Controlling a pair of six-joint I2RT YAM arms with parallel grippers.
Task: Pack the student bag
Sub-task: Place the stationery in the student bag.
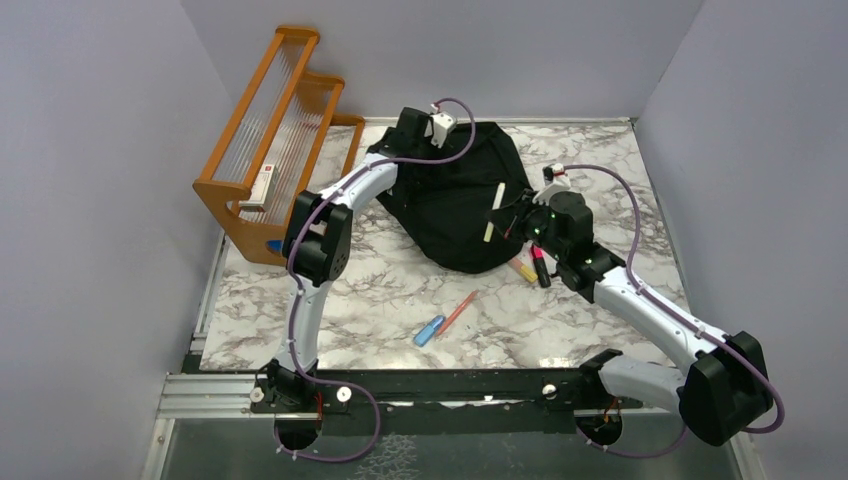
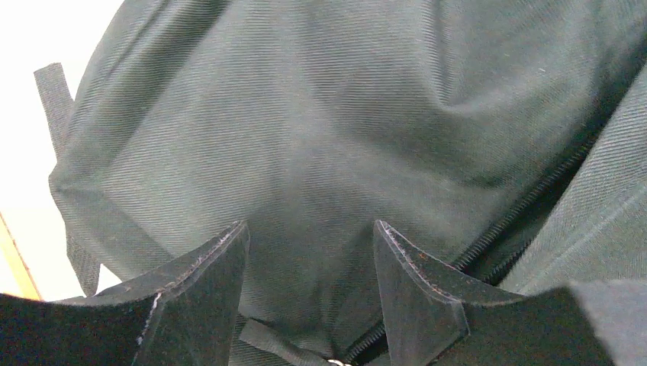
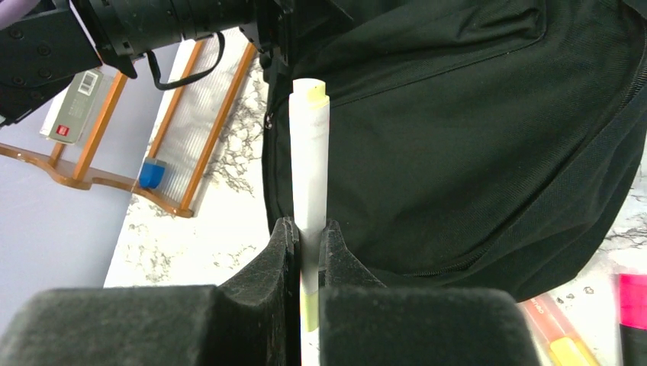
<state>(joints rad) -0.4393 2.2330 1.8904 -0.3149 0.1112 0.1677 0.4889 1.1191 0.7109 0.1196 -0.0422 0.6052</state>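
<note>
Right gripper (image 3: 308, 229): I have it clamped on a pale, yellow-tipped highlighter (image 3: 309, 152), poised over the student bag (image 1: 450, 205). Left gripper (image 2: 309, 236): jaws parted above bag fabric, beside the zip (image 2: 526, 212). Bag: tabletop (image 1: 400, 290), middle of far edge.

Soft, even light from above fills the top view. The marble tabletop (image 1: 380, 300) reads bright with only faint shadows, and the student bag (image 1: 455, 205) sinks to a near featureless black. In the left wrist view the upper left corner is blown out to cream-white. The bag's weave looks washed grey-green yet sharp, and the left hand (image 2: 309, 229) along the bottom is dark. In the right wrist view the right hand (image 3: 309, 226) is blurred in the foreground, and the pale highlighter (image 3: 309, 160) it grips is nearly overexposed.
</note>
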